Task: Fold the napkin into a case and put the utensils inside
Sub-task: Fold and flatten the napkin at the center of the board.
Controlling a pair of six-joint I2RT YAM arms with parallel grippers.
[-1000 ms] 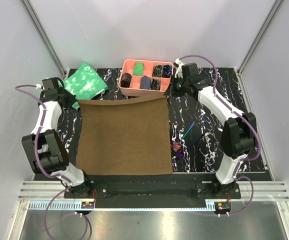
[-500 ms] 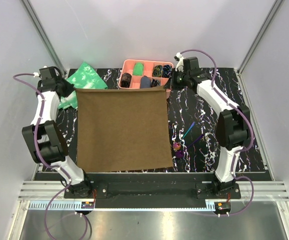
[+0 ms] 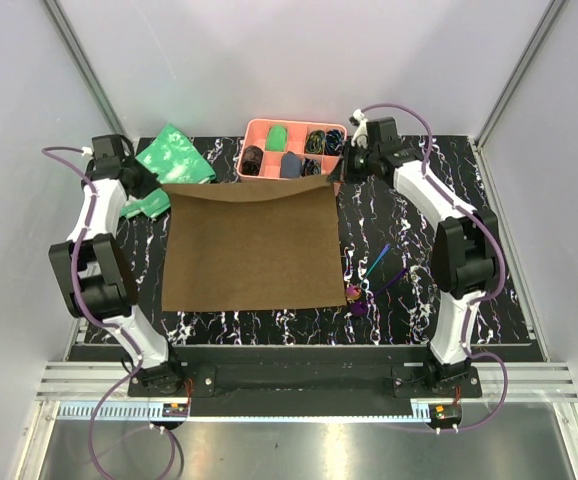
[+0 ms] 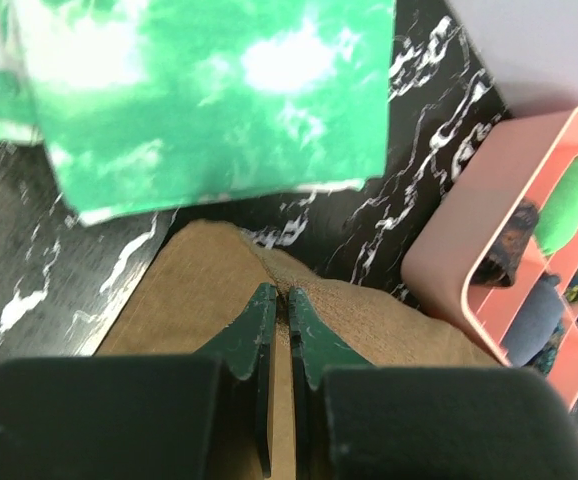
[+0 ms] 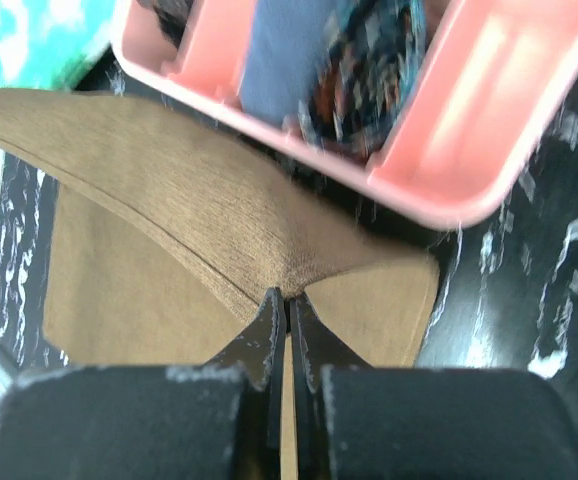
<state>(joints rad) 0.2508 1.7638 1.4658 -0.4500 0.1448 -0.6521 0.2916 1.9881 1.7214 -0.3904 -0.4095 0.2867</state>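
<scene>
My L gripper [image 4: 277, 295] & R gripper [image 5: 281, 300] are each clenched on a far corner of the napkin [image 3: 249, 250], holding that edge up just beside the pink tray [image 3: 294, 122], w/ the rest flat on the table [image 3: 419, 180]. No case formed yet, I reckon. The utensils [image 3: 369, 275] lie loose by its right edge, so folding & loading are both left.

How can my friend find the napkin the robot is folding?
Look at the black marbled table and find the pink tray at its far edge. The napkin is the big cloth spread out just in front of that tray. It is plain brown with no pattern, unlike the green cloth with white blotches beside its far left corner.
</scene>
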